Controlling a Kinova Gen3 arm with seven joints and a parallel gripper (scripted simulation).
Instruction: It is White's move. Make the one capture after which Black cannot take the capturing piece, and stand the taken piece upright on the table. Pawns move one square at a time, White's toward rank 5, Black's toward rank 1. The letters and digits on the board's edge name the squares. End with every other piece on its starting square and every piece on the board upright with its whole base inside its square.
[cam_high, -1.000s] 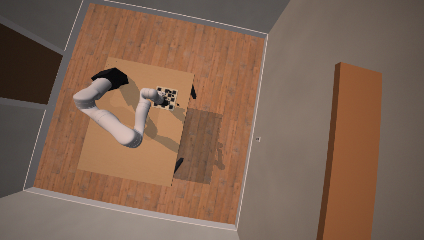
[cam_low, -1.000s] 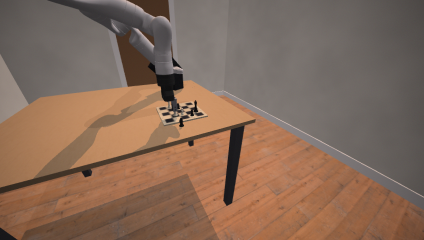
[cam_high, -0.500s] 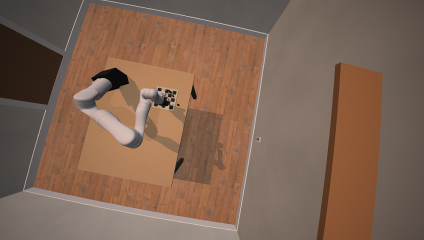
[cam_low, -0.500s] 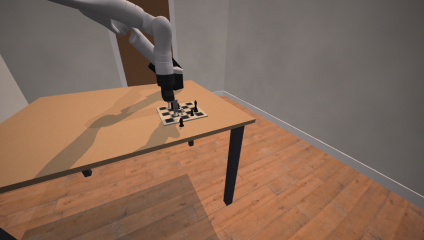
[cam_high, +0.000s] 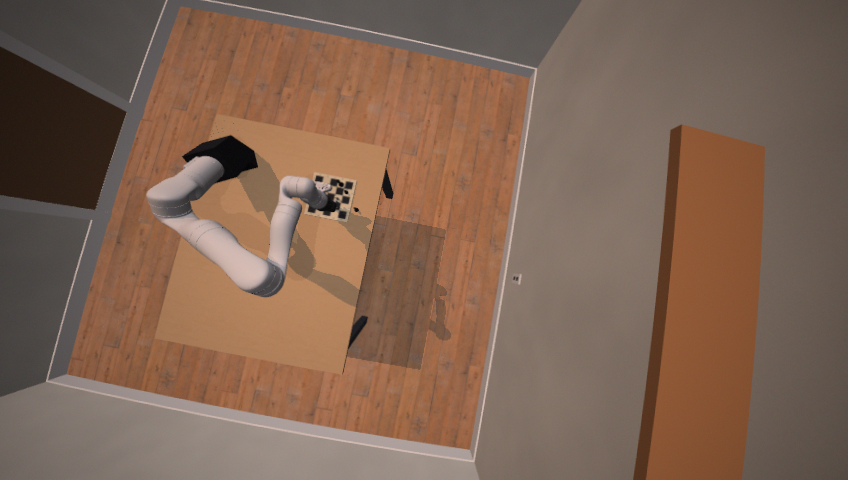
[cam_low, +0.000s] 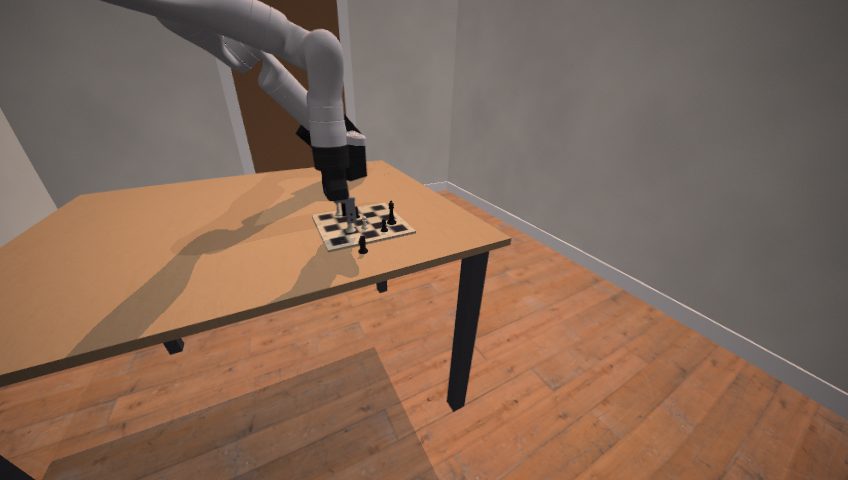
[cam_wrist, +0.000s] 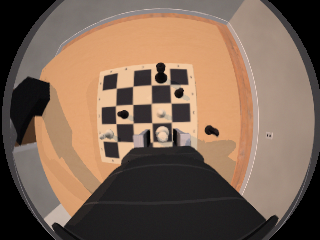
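Note:
The chessboard (cam_high: 350, 202) (cam_wrist: 142, 94) lies on the table. My gripper (cam_wrist: 161, 135) is open, low over the board, with one finger on each side of a white piece (cam_wrist: 162, 134) (cam_low: 349, 228) that stands upright on a dark square. A small white pawn (cam_wrist: 161, 114) (cam_low: 365, 224) stands just beyond it. Another white piece (cam_wrist: 107, 135) (cam_low: 338, 209) stands at the left edge. A tall black piece (cam_wrist: 160, 73) (cam_low: 391, 212), a small black piece (cam_wrist: 179, 93) (cam_low: 384, 226) and another black piece (cam_wrist: 123, 114) are on the board. One black piece (cam_low: 363, 245) (cam_wrist: 211, 130) stands upright on the table beside the board.
The wooden table (cam_high: 255, 333) (cam_low: 238, 285) extends around the board, and its edge runs a short way past the black piece standing off the board. The arm's black base (cam_high: 235, 155) (cam_wrist: 31, 102) stands at the table's other side.

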